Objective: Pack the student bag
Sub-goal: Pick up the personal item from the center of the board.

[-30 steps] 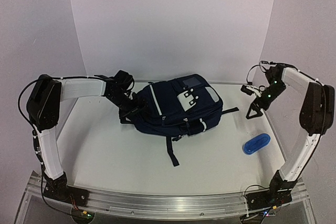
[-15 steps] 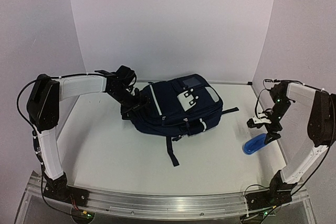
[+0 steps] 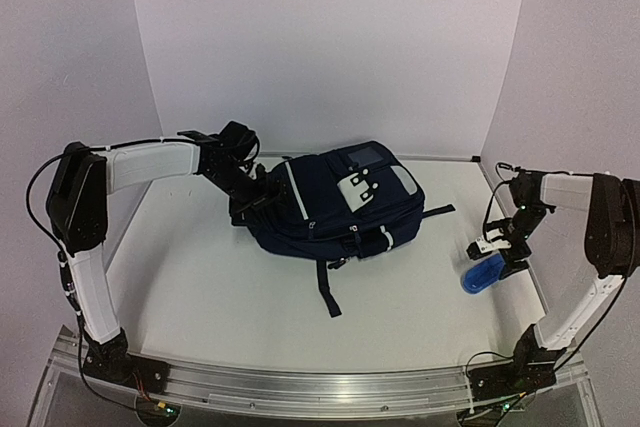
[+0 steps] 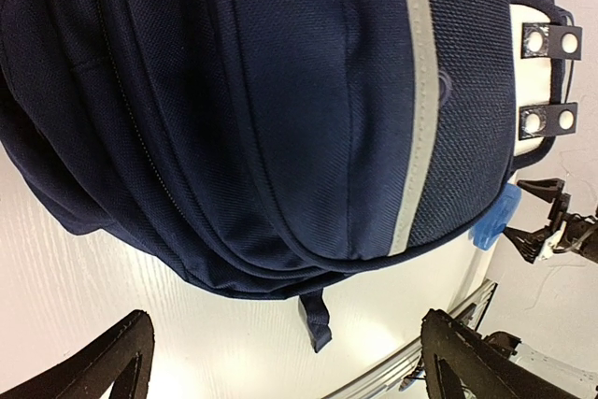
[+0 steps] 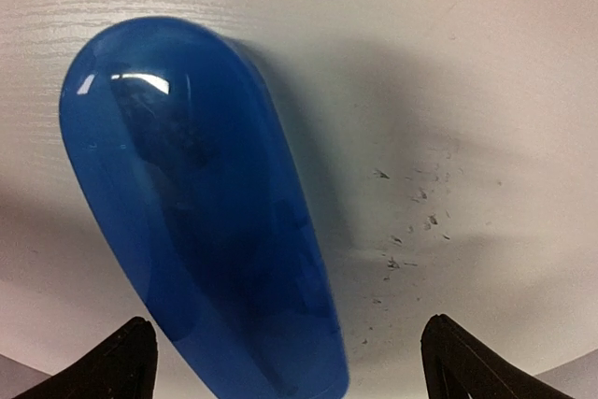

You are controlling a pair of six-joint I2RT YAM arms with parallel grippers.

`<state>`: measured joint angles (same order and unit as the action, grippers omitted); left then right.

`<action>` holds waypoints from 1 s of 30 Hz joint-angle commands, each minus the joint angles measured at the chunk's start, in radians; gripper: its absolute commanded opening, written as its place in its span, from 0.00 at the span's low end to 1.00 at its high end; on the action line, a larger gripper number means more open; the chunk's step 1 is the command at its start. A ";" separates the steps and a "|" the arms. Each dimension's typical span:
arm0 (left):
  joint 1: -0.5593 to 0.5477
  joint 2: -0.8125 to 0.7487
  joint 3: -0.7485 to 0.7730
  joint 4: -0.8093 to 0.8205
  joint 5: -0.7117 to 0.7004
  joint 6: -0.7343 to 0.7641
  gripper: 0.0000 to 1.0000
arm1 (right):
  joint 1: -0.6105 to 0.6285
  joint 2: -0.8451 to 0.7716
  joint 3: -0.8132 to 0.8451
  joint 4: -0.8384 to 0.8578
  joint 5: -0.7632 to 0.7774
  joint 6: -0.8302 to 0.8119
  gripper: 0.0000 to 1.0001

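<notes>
The counter (image 3: 250, 317) carries everything. Its biggest load is the bag (image 3: 340, 207), lying flat in the middle and a little toward 12 o'clock. The white patch faces up and one dark strap (image 3: 328, 292) trails toward 6 o'clock. As far as the left wrist view shows, the zip along the bag's (image 4: 280, 109) side looks shut.

The left arm (image 3: 150, 162) reaches to the bag's 9 o'clock edge. Its jaws are wide apart and hold nothing, just beside the fabric. The right arm (image 3: 560, 189) bends down over the blue case (image 3: 487, 274), which lies at about 4 o'clock from the bag, well apart from it and near the counter's right edge. The right jaws are also spread and empty, with one tip on either side of the near end of the case (image 5: 196, 203).

The step in hand appears to be picking up the case. To do it well, centre the jaws across the narrow width toward the middle of the case, not its tapered end. Go low enough to grip below the rounded top, then close gently, because the glossy shell looks likely to squirt out. The bag will need opening before anything can go in.
</notes>
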<state>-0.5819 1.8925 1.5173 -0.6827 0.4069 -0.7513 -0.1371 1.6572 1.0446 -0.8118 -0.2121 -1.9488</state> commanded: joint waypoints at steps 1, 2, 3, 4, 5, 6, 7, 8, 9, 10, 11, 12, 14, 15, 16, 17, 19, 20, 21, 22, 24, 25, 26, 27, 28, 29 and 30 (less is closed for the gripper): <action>-0.004 -0.054 0.039 -0.015 -0.020 0.014 1.00 | -0.007 0.016 -0.046 0.007 0.027 -0.033 0.97; -0.005 -0.054 0.041 -0.016 -0.019 0.015 1.00 | -0.007 0.015 -0.055 0.008 0.027 -0.035 0.96; -0.004 -0.053 0.043 -0.015 -0.018 0.015 1.00 | -0.007 0.016 -0.064 0.010 0.028 -0.038 0.95; -0.004 -0.053 0.044 -0.014 -0.018 0.015 1.00 | -0.007 0.017 -0.071 0.012 0.026 -0.042 0.95; -0.005 -0.052 0.045 -0.013 -0.015 0.014 1.00 | -0.007 0.020 -0.074 0.015 0.023 -0.044 0.94; -0.005 -0.051 0.045 -0.012 -0.011 0.014 1.00 | -0.007 0.025 -0.075 0.018 0.019 -0.045 0.92; -0.005 -0.050 0.047 -0.011 -0.008 0.015 1.00 | -0.007 0.030 -0.074 0.020 0.014 -0.044 0.90; -0.006 -0.050 0.048 -0.009 -0.004 0.015 0.99 | -0.007 0.035 -0.070 0.022 0.008 -0.037 0.87; -0.007 -0.050 0.049 -0.005 -0.001 0.014 0.99 | -0.007 0.040 -0.064 0.023 0.000 -0.026 0.84; -0.009 -0.050 0.050 -0.002 0.003 0.014 0.99 | -0.007 0.043 -0.055 0.022 -0.009 -0.014 0.81; -0.010 -0.052 0.053 0.000 0.005 0.013 0.99 | -0.007 0.043 -0.049 0.022 -0.021 -0.008 0.78; -0.012 -0.051 0.058 0.002 0.008 0.013 0.99 | -0.007 0.042 -0.044 0.022 -0.038 0.001 0.74; -0.018 -0.052 0.064 0.010 0.014 0.011 0.99 | -0.007 0.033 -0.025 0.022 -0.089 0.030 0.66; -0.020 -0.052 0.068 0.015 0.020 0.007 0.99 | -0.006 0.026 -0.011 0.020 -0.115 0.051 0.64; -0.023 -0.050 0.075 0.021 0.028 0.005 0.98 | 0.001 0.017 0.002 0.017 -0.153 0.086 0.63; -0.025 -0.049 0.083 0.030 0.042 -0.001 0.98 | 0.011 0.003 0.020 0.009 -0.181 0.121 0.62; -0.031 -0.042 0.104 0.052 0.075 -0.017 0.96 | 0.037 -0.031 0.053 -0.015 -0.245 0.184 0.60; -0.036 -0.033 0.123 0.066 0.089 -0.025 0.96 | 0.061 -0.046 0.079 -0.028 -0.278 0.228 0.60; -0.044 -0.022 0.142 0.078 0.105 -0.034 0.95 | 0.087 -0.062 0.105 -0.034 -0.309 0.284 0.60; -0.052 -0.008 0.167 0.083 0.116 -0.040 0.94 | 0.112 -0.072 0.131 -0.037 -0.336 0.338 0.59; -0.068 0.030 0.225 0.088 0.146 -0.049 0.93 | 0.177 -0.081 0.182 -0.039 -0.368 0.435 0.59; -0.077 0.055 0.263 0.089 0.168 -0.053 0.93 | 0.207 -0.085 0.207 -0.037 -0.378 0.482 0.58; -0.084 0.072 0.288 0.095 0.189 -0.059 0.93 | 0.226 -0.088 0.236 -0.035 -0.395 0.521 0.58; -0.091 0.091 0.316 0.107 0.206 -0.066 0.92 | 0.249 -0.092 0.257 -0.030 -0.410 0.567 0.58; -0.097 0.111 0.343 0.126 0.228 -0.075 0.92 | 0.276 -0.099 0.276 -0.017 -0.419 0.618 0.58; -0.105 0.130 0.366 0.147 0.249 -0.087 0.92 | 0.306 -0.104 0.294 0.007 -0.418 0.669 0.58; -0.113 0.146 0.384 0.167 0.265 -0.100 0.92 | 0.337 -0.106 0.308 0.035 -0.412 0.714 0.58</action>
<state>-0.6652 1.9703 1.8012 -0.6089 0.5645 -0.8045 0.1125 1.5974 1.2762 -0.8100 -0.5427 -1.4910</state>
